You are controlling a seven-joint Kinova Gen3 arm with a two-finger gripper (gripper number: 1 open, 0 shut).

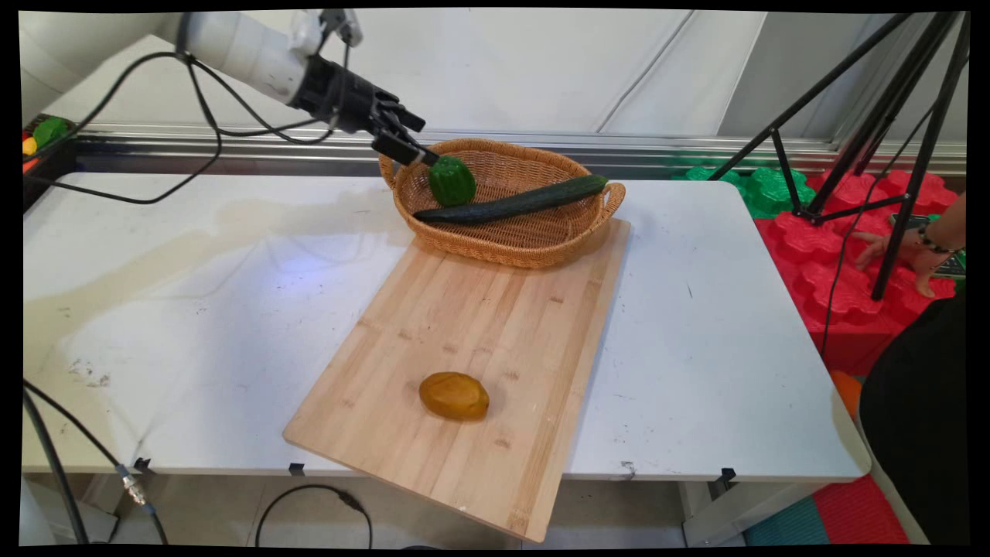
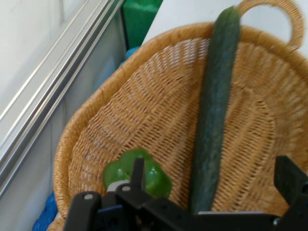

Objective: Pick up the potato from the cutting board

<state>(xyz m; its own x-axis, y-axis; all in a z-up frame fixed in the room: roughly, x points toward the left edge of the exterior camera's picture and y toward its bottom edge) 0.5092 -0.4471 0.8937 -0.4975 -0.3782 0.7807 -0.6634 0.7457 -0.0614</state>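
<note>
Two vegetables lie in the wicker basket (image 1: 503, 254) — a green pepper (image 1: 452, 180) and a long cucumber (image 1: 514, 203). The gripper (image 1: 408, 147) hovers spread wide at the pepper, one finger just beside it — a mango (image 1: 454, 396) sits well apart on the cutting board (image 1: 479, 309).

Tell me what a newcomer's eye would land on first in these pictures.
First, the black gripper reaching from the upper left to the far-left rim of the wicker basket, right at a green pepper that lies inside. A long dark cucumber lies across the basket beside the pepper, its tip at the far handle. Nearer the camera, a yellow-brown mango sits alone on the wooden cutting board, whose far end carries the basket.
</note>
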